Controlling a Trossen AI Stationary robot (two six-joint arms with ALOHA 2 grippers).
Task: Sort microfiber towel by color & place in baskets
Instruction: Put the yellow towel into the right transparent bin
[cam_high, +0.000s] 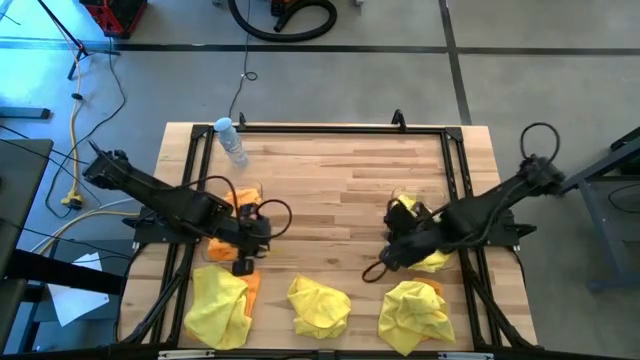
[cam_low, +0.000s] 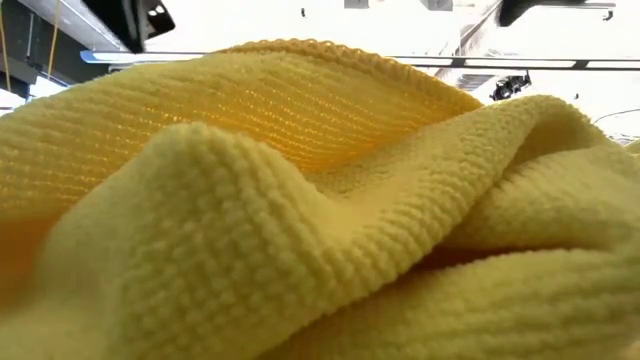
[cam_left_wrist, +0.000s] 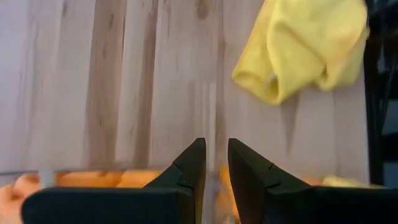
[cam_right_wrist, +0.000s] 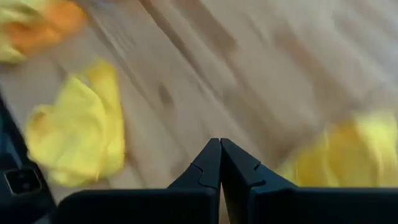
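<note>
Orange microfiber towels (cam_high: 240, 205) lie in the left clear basket (cam_left_wrist: 93, 172). My left gripper (cam_left_wrist: 216, 165) hangs over that basket's rim, open by a narrow gap, with nothing between its fingers. A yellow towel (cam_high: 412, 212) fills the right basket under my right arm. My right gripper (cam_right_wrist: 220, 152) is shut and empty above bare wood beside it. Three yellow towels (cam_high: 220, 305), (cam_high: 320, 306), (cam_high: 415, 312) lie crumpled along the table's near edge; orange cloth (cam_high: 251, 288) peeks from under the left one. The middle yellow towel (cam_low: 320, 200) fills the low view.
A clear water bottle (cam_high: 232, 141) lies at the table's far left. A black rail frame (cam_high: 330, 128) runs round the table top. Bare wood (cam_high: 330, 190) lies open between the two arms. A cable loop (cam_high: 374, 271) hangs by my right gripper.
</note>
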